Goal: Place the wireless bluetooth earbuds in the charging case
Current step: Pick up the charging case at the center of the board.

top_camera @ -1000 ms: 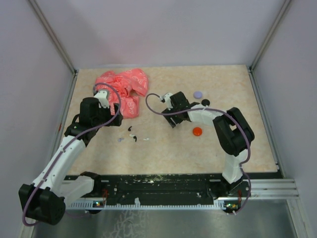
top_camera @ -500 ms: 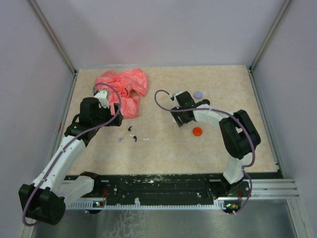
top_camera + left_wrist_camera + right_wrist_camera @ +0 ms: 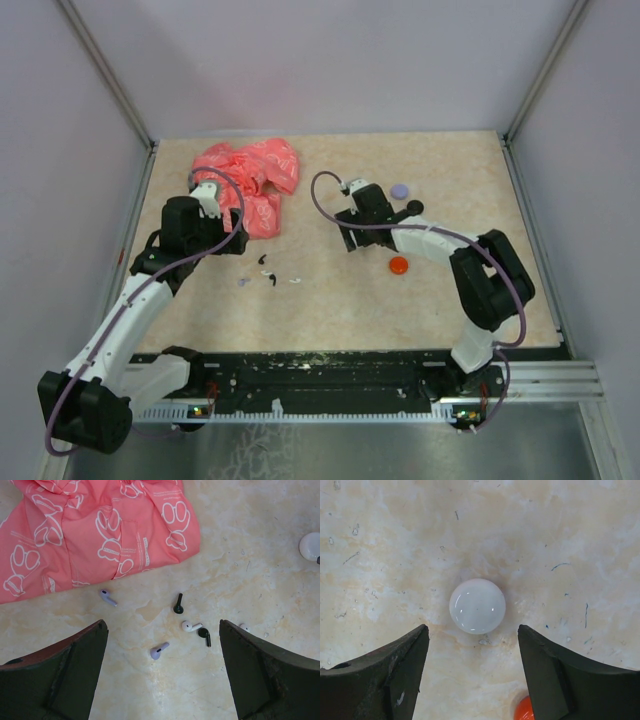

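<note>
Since the earbuds (image 3: 190, 626) lie loose on the tabletop (image 3: 260, 580) just beside the pink cloth (image 3: 90, 535), framed between my wide-open, empty left fingers (image 3: 60, 670), I rate the left arm (image 3: 130, 310) nearer, while the open right fingers (image 3: 375, 675) frame a white disc (image 3: 477, 605).

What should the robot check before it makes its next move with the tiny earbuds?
1. Left gripper open, nothing in it: ok.
2. Right gripper open, nothing in it: ok.
3. Earbuds lying loose on the table, clear of the pink cloth: ok.
4. White round disc lined up ahead of the right gripper: ok.
5. That disc is a charging case with its lid open: cannot tell.
</note>
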### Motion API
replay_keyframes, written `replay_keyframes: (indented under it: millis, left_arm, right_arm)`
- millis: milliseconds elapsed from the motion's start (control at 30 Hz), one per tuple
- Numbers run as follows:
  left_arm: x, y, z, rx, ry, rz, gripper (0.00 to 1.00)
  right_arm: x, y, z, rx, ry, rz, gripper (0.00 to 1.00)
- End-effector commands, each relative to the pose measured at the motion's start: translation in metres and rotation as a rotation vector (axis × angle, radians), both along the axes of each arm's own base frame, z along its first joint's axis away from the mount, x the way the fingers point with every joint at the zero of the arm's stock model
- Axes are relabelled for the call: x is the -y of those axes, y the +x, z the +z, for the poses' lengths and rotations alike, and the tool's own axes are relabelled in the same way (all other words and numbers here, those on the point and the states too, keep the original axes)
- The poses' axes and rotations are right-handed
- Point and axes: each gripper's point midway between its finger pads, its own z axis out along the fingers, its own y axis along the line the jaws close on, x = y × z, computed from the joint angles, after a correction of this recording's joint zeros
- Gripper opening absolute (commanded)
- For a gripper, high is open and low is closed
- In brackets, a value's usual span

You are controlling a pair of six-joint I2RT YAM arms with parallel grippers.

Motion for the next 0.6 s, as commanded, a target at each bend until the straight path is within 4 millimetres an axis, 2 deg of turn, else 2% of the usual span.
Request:
replay_keyframes:
  millis: [0, 400, 567]
  left_arm:
    - [0.001, 0.002, 0.005, 0.026, -0.01, -0.009, 0.96]
    - [0.002, 0.002, 0.004, 0.023, -0.016, -0.013, 0.96]
    - [0.004, 0.002, 0.005, 0.023, -0.025, -0.022, 0.96]
  right_arm:
    - [-0.008, 0.015, -0.001, 0.047, 0.006, 0.005, 0.71]
    - [-0.012, 0.018, -0.027, 0.016, -0.006, 0.014, 0.61]
    - [-0.012, 0.016, -0.034, 0.002, -0.011, 0.021, 0.52]
